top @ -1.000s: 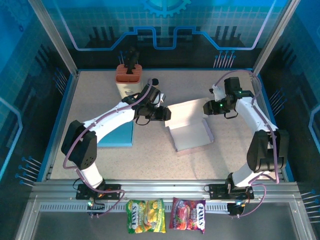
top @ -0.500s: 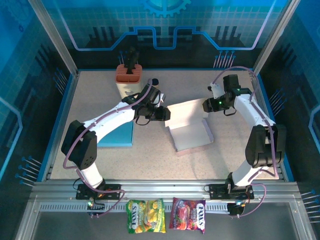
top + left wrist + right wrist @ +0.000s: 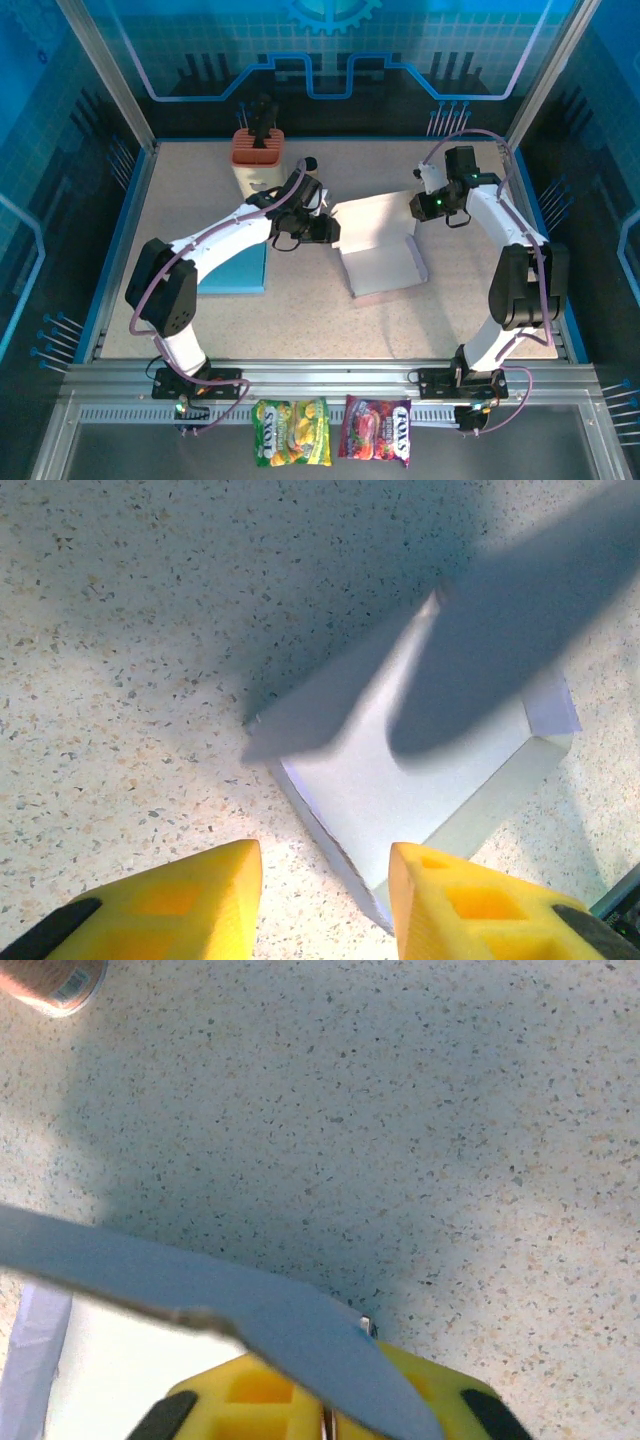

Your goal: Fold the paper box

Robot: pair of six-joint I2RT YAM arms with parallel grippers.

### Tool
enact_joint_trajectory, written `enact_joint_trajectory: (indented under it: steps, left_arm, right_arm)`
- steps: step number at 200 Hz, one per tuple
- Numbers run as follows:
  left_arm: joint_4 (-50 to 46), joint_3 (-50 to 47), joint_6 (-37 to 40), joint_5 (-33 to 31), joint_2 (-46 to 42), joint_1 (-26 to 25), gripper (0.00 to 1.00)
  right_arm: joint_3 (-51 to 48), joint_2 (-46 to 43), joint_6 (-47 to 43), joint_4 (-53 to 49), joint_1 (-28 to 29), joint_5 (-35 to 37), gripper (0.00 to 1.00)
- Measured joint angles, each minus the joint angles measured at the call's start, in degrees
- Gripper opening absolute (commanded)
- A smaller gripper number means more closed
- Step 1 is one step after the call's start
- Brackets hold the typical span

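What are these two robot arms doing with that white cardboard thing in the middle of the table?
They are folding a paper box that sits half-formed on the table. The right gripper is shut on the edge of the box's far flap and holds it up off the surface. The left gripper hangs open at the box's left side, above one corner, gripping nothing. The box is not yet closed: its tray is open on top.
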Motion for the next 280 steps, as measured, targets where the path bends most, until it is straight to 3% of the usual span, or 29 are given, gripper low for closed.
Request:
enact_joint_trajectory:
  steps: [33,64,98,143,178,219,238,280]
  left_arm:
    - [-0.13,0.72,0.09,-0.35,0.9,0.0,0.39]
    - [-1.16,1.95,1.03,-2.05,0.87,0.26,0.49]
    - [-1.77,3.06,1.9,-2.14,0.87,3.82,0.51]
    - [-0.68,6.97,8.48,1.95,1.09,8.24,0.51]
    - [2.51,10.75,14.8,5.88,3.91,8.31,0.51]
    - [3.82,11.87,17.73,5.27,5.77,8.39,0.51]
    - [6.43,7.74,17.77,2.99,2.75,8.37,0.52]
    - [9.14,-8.63,17.73,0.42,-13.53,9.92,0.52]
  right_arm:
    - [-0.55,-0.24,0.31,0.55,0.07,0.52,0.0]
    - [-1.66,-2.03,0.24,1.44,0.07,1.66,0.0]
    - [-2.51,-4.96,-1.09,1.7,0.17,2.62,0.0]
    - [-3.21,-6.47,-2.6,1.57,0.87,2.54,0.0]
    - [-3.26,-6.45,-3.48,1.33,1.4,1.88,0.0]
    - [-3.28,-6.36,-5.16,0.76,4.26,0.66,0.0]
    - [-4.24,-7.02,-5.6,0.81,6.62,0.15,0.0]
    - [-8.11,-11.13,-6.27,-0.07,12.92,-0.5,0.0]
